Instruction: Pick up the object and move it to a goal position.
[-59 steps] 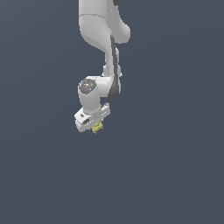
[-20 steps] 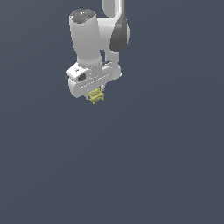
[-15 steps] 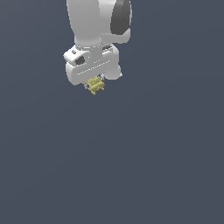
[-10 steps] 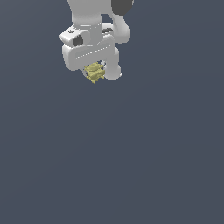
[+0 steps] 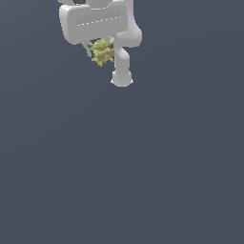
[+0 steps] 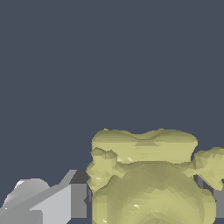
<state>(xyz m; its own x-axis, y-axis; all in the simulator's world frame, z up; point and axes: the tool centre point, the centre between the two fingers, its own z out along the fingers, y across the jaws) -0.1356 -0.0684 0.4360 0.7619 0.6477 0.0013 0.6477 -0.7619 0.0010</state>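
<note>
Pincer [image 5: 101,51] clamped on my olive-yellow lumpy object [image 5: 102,52], held aloft near the top edge of the exterior view, left of centre. Close up, the object [image 6: 148,179] sits between two grey fingers [image 6: 78,200] over the plain dark surface [image 5: 143,167].

Only a flat, uniform dark slate-grey backdrop [image 5: 157,167] across the exterior view, unmarked and featureless. Same plain grey field [image 6: 109,61] behind everything in the wrist view. No telling whether floor, wall or empty space.
</note>
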